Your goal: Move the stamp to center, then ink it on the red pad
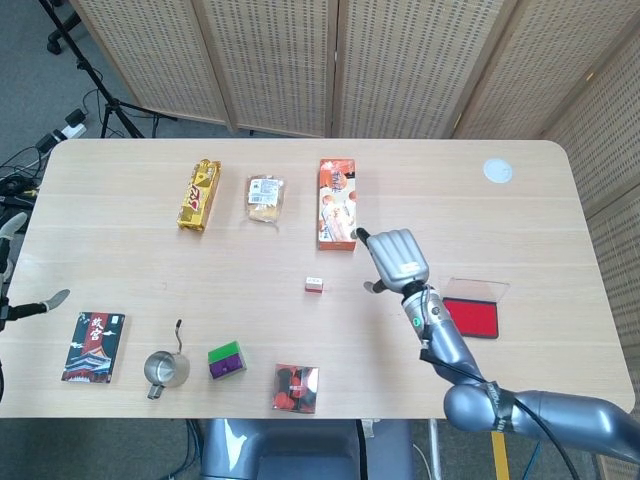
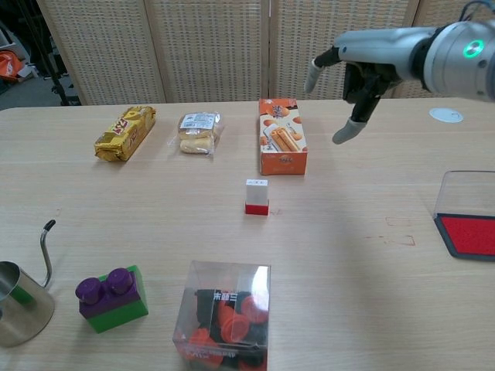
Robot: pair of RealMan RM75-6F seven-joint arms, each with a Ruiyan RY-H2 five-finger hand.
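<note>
The stamp (image 1: 314, 285), a small white block with a red base, stands upright near the table's middle; the chest view shows the stamp (image 2: 257, 196) in front of the orange box. The red ink pad (image 1: 472, 316) lies at the right with its clear lid raised behind it, and the pad (image 2: 469, 234) sits at the chest view's right edge. My right hand (image 1: 398, 258) hovers above the table between stamp and pad, fingers spread and empty; in the chest view the hand (image 2: 360, 77) is high and to the stamp's right. Only fingertips of my left hand (image 1: 30, 303) show at the far left edge, apart and empty.
An orange snack box (image 1: 337, 203), a pastry pack (image 1: 265, 197) and a yellow snack bag (image 1: 199, 194) line the back. A book (image 1: 93, 346), steel pitcher (image 1: 165, 368), green-purple block (image 1: 227, 360) and clear box (image 1: 296, 388) sit along the front. A white disc (image 1: 497, 170) lies far right.
</note>
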